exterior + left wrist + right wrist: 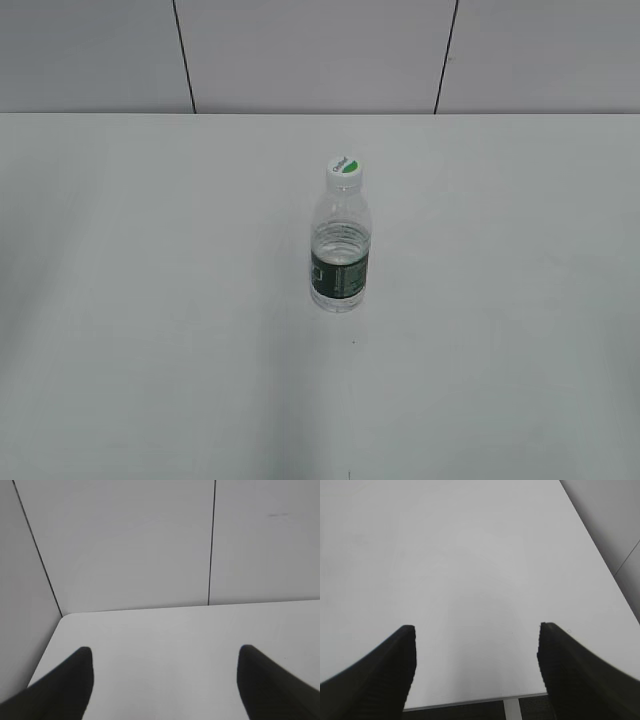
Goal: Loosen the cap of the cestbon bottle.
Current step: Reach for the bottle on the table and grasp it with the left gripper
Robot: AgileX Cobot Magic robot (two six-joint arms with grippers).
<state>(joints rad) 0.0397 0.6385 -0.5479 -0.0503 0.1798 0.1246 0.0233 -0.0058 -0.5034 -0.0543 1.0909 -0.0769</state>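
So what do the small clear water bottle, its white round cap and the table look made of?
Small clear water bottle: thin clear plastic, seemingly; see-through, ribbed shoulder, dark green label. White round screw cap: opaque plastic, likely, with a green mark. Pale table: smooth matte surface, material unclear.

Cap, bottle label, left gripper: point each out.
cap (344,169), exterior view, on its white-and-green top.
bottle label (340,277), exterior view, on the dark green band's front.
left gripper (165,680), left wrist view, midway between its open jaws.

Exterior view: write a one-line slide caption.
Capped cestbon bottle stands upright and alone on the white table, cap untouched, no gripper in sight.
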